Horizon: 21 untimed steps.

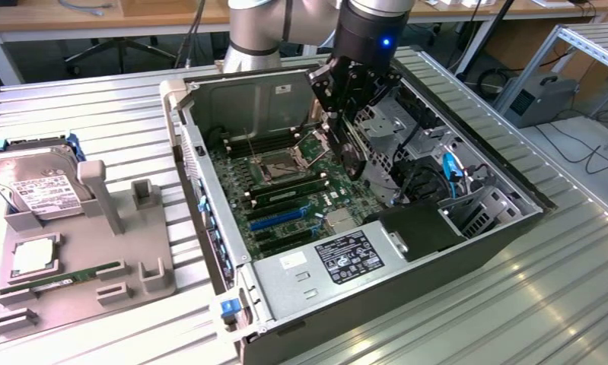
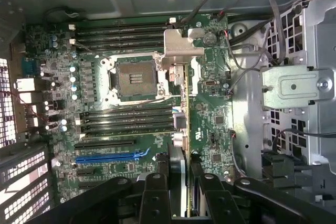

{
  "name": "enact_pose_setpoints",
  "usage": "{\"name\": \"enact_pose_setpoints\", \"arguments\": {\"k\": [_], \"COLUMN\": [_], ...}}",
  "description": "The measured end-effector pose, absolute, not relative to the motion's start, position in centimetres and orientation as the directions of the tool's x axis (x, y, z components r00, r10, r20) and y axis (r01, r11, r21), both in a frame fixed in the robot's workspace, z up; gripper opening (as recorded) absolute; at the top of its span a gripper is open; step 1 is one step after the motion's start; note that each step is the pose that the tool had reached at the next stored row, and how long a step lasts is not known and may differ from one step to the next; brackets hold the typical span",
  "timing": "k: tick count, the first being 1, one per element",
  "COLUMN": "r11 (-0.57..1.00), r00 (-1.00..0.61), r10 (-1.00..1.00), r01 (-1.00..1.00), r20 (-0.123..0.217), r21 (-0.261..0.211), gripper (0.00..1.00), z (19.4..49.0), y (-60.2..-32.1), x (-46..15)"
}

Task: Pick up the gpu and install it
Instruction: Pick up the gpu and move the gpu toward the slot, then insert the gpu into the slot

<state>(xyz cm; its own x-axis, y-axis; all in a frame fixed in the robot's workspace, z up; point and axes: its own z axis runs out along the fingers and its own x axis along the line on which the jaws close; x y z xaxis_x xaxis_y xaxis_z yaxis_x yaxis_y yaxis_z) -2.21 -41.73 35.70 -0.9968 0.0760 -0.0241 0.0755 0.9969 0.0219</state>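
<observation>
My gripper (image 1: 351,103) hangs inside the open computer case (image 1: 197,144), shut on the gpu (image 1: 351,156). The card is held on edge above the green motherboard (image 1: 283,190), beside the drive cage. In the wrist view the gpu (image 2: 181,129) appears edge-on between the black fingers (image 2: 156,195) of the gripper (image 2: 181,192). Its silver end bracket (image 2: 181,43) points toward the case's far side wall. The card sits above the board next to the empty processor socket (image 2: 134,77). The blue expansion slot (image 2: 113,157) lies off to one side, away from the card.
A grey fixture (image 1: 81,266) at the exterior view's left holds a silver hard drive (image 1: 39,186), a memory stick (image 1: 75,275) and a processor chip (image 1: 32,258). Inside the case are a power supply (image 1: 334,262), a metal drive cage (image 2: 294,87) and loose cables (image 1: 451,171).
</observation>
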Motion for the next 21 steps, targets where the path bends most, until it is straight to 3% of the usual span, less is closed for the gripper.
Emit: {"name": "enact_pose_setpoints", "arguments": {"k": [21], "r11": [1.000], "r00": [-1.000], "r10": [-0.002], "r01": [-0.003], "r20": [-0.024], "r21": [0.022], "gripper": [0.27], "z": [35.70], "y": [-41.72], "x": [-2.18]}}
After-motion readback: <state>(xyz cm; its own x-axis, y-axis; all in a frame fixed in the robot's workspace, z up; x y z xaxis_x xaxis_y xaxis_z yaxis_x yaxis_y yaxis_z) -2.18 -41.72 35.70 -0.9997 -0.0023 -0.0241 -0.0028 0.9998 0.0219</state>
